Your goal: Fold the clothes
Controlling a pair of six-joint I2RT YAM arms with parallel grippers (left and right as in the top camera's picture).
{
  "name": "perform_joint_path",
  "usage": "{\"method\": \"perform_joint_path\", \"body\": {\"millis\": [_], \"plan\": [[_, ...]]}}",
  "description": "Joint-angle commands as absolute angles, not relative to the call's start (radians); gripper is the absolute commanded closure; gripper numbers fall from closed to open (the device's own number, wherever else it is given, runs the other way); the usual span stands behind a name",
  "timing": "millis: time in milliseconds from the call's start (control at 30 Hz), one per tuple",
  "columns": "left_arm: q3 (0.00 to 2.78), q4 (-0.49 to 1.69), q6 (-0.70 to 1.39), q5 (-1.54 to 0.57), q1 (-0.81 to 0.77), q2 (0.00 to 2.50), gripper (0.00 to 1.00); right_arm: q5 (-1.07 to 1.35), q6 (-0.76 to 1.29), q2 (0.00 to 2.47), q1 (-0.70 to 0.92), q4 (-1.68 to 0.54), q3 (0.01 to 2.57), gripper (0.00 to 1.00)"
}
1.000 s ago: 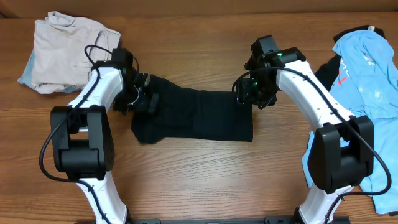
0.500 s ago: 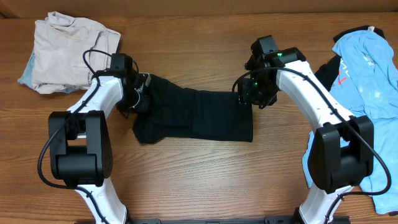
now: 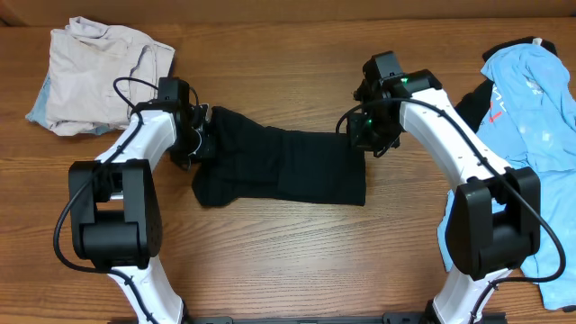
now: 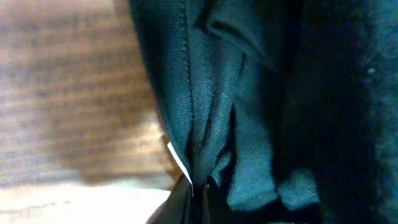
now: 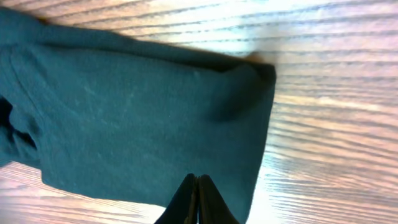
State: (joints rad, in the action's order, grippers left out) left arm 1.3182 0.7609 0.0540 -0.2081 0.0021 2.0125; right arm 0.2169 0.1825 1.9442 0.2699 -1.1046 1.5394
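Moved: left gripper (image 3: 200, 137) has hardly shifted in the overhead view, and the left end of the black T-shirt (image 3: 288, 166) lies much as before. The right gripper (image 3: 358, 135) has not shifted, nor have the other garments.
Shirt position: mid-frame on the wooden table (image 3: 288, 261), a folded band lying between the two grippers, wider towards the left.
Left tool: jaws pressed together on a gathered ridge of black cloth, beside the white label (image 4: 178, 160).
Right tool: jaws closed to a point at the shirt's upper right corner; it hovers above the cloth, holding nothing.
Other clothes: beige garments (image 3: 90, 67) heaped at upper left, light blue shirt (image 3: 531, 117) at the right edge, both well apart from the black one.
Handling: light, limp knit, likely to sag, wrinkle and slide over itself; not fragile.
Where to hold: corners and hemmed edges, both ends at once, keeping the cloth taut so layers stay aligned.
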Motion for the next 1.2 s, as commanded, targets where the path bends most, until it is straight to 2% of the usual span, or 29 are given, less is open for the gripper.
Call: {"method": "perform_joint_path", "body": {"millis": [0, 233, 433, 667, 967, 1167], "plan": [[1.365, 0.818, 0.074, -0.172, 0.013, 2.04, 0.96, 0.277, 0.182, 1.929, 0.274, -1.068, 1.491, 0.96], [1.559, 1.024, 0.067, -0.172, 0.004, 2.006, 0.96, 0.338, 0.191, 1.938, 0.274, -0.893, 1.328, 0.96], [1.66, 1.103, 0.067, -0.169, -0.004, 1.965, 0.96, 0.334, 0.24, 1.963, 0.274, -0.773, 1.224, 0.96], [1.744, 1.2, 0.04, -0.169, -0.059, 1.902, 0.96, 0.335, 0.239, 2.008, 0.274, -0.765, 1.212, 0.96], [1.755, 1.185, 0.047, -0.169, -0.292, 1.877, 0.96, 0.335, 0.239, 2.008, 0.274, -0.765, 1.212, 0.96], [1.755, 1.094, 0.138, -0.169, -0.472, 1.888, 0.96, 0.336, 0.24, 2.008, 0.273, -0.768, 1.212, 0.96]]}}
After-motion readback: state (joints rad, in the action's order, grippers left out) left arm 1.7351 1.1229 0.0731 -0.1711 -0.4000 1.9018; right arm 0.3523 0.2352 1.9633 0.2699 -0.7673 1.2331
